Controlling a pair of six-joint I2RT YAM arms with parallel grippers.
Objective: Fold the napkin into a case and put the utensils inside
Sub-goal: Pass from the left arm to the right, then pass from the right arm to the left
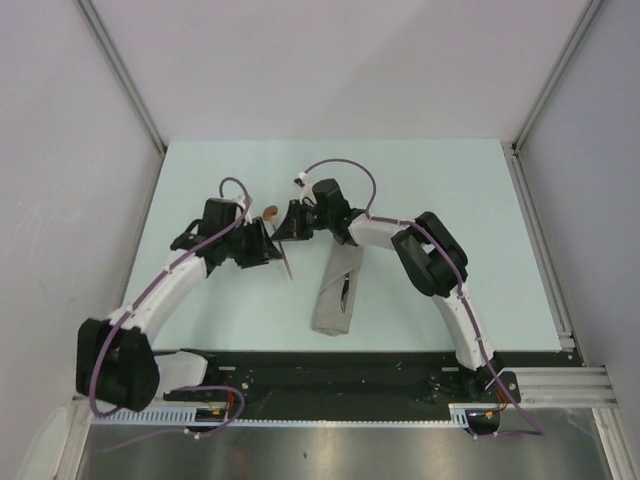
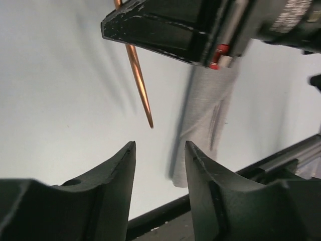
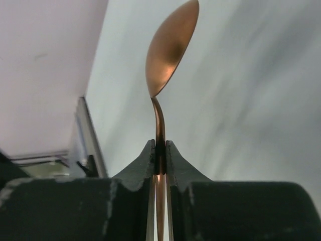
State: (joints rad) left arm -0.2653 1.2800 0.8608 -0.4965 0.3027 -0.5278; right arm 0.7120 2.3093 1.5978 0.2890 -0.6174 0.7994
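My right gripper (image 3: 160, 145) is shut on the neck of a copper spoon (image 3: 170, 47), whose bowl points away from the wrist. From above, the spoon's bowl (image 1: 271, 212) lies left of the right gripper (image 1: 294, 226), and its thin handle slants down past it. The left gripper (image 2: 159, 145) is open with nothing between its fingers; the spoon's handle (image 2: 138, 75) hangs just beyond its tips. The grey-beige napkin (image 1: 335, 295) lies folded into a long narrow strip on the table, below the right gripper. The same napkin (image 2: 205, 110) appears blurred in the left wrist view, with a thin dark streak on it.
The pale green table top (image 1: 450, 200) is walled by grey panels with metal rails (image 1: 540, 250) at the sides. A black base bar (image 1: 350, 365) runs along the near edge between the arm mounts.
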